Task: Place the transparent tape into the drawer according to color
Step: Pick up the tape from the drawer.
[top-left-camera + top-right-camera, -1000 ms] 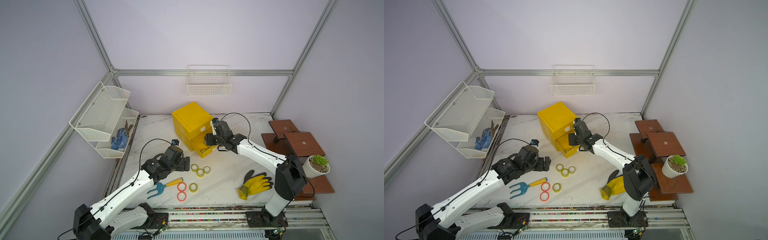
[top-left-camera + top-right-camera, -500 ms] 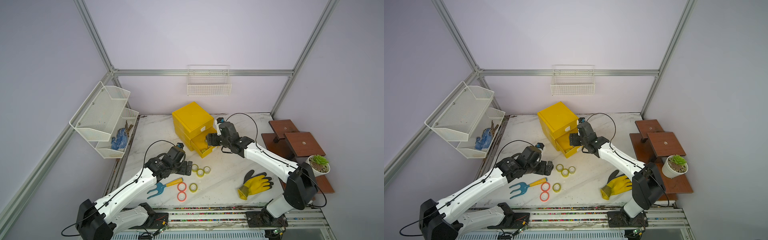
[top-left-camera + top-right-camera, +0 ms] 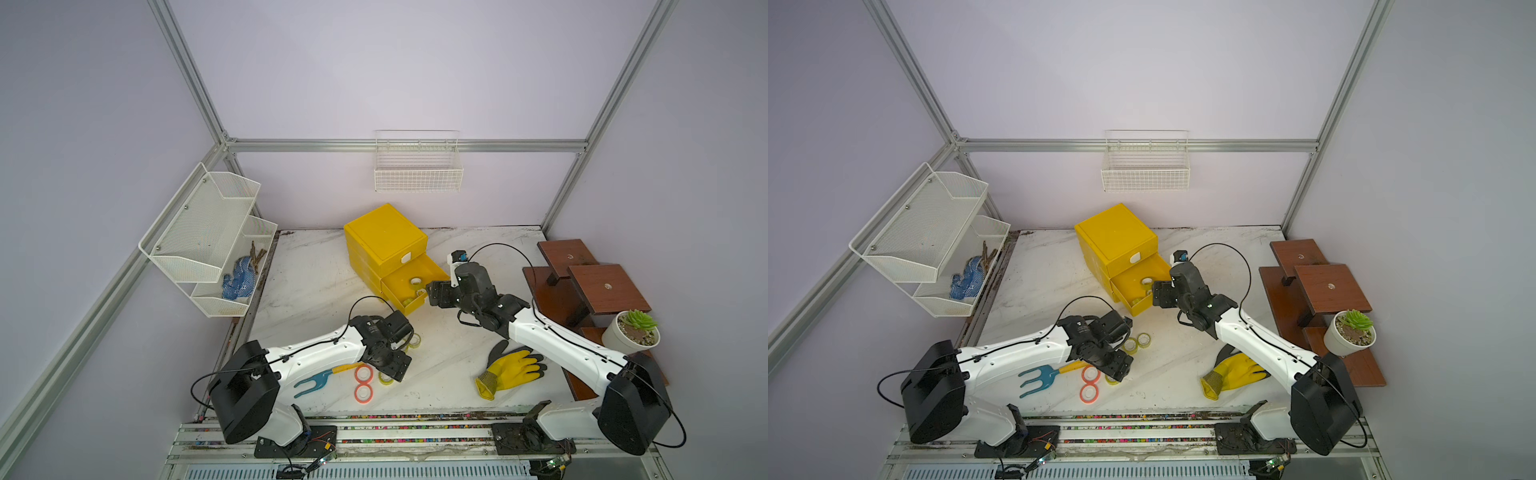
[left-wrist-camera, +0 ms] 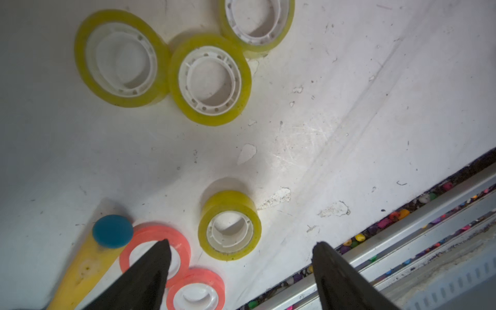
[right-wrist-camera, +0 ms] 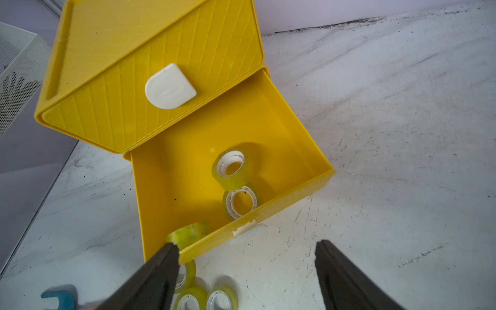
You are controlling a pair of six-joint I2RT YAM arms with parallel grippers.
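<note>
My left hand (image 4: pixel 241 243) hangs open over a yellow-green tape roll (image 4: pixel 229 225) on the table (image 4: pixel 349 107). My right hand (image 5: pixel 247 243), open and empty, is above the drawer (image 5: pixel 295 194), which holds more yellow-green rolls (image 5: pixel 232 166).

Drawer (image 5: pixel 295 134) open from above; pink rings (image 4: pixel 182 241) sit just beside the lone yellow-green roll (image 4: pixel 230 200).

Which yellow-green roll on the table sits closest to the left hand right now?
The lone roll beside the pink rings, just ahead of the open left hand. The other three sit clustered together farther off.
</note>
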